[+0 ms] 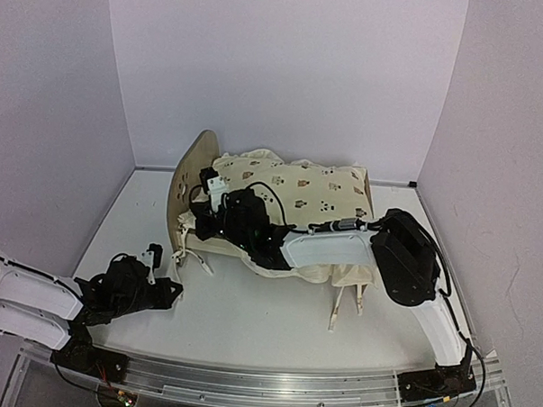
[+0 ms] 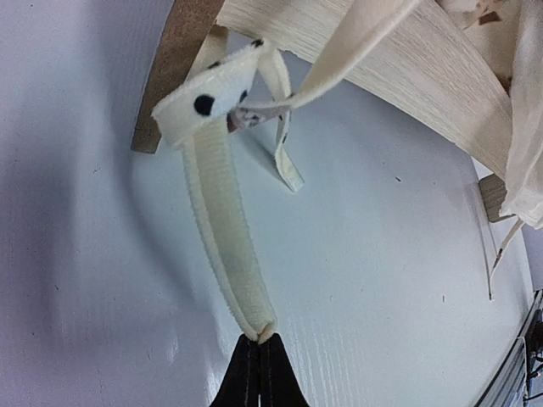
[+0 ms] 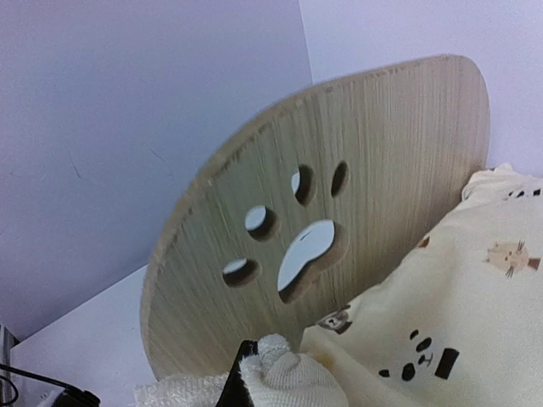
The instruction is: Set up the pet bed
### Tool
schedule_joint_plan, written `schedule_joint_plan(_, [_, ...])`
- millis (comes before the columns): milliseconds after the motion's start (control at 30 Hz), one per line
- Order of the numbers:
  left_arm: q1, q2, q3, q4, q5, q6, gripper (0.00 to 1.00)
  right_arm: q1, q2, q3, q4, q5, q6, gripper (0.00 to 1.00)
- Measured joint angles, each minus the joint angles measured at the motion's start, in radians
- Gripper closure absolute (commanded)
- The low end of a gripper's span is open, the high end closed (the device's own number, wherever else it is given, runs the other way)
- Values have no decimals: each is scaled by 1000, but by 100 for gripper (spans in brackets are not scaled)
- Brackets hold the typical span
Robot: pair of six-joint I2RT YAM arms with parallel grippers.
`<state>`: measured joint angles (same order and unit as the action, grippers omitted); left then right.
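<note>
Seen from my remote station: in the overhead view, the left arm (image 1: 33, 297), lower left, and the right arm (image 1: 328, 247), centre right, wear glossy white shells over bulky black joint housings. Thin black cables (image 1: 279, 202) trail from the wrists. Black base blocks (image 1: 435, 384) meet a silver rail (image 1: 263, 386) along the bottom edge. The left gripper (image 2: 259, 343) has slim matte-black fingers.
</note>
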<state>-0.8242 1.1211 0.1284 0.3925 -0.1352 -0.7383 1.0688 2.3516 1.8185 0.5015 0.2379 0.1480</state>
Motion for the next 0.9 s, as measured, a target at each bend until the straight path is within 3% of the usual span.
schedule_joint_plan(67, [0, -7, 0, -3, 0, 0, 100, -4, -1, -55, 30, -18, 11, 79])
schedule_joint_plan(133, [0, -13, 0, -2, -1, 2, 100, -3, -1, -106, 39, -56, 21, 69])
schedule_joint_plan(367, [0, -17, 0, -3, -20, 7, 100, 5, -87, -225, 20, -245, 34, 57])
schedule_joint_plan(633, [0, -20, 2, -26, -28, 8, 100, 31, -241, -308, -158, -401, -31, 57])
schedule_joint_plan(900, [0, -44, 10, -63, -38, 9, 100, 78, -278, -405, -222, -321, -107, 60])
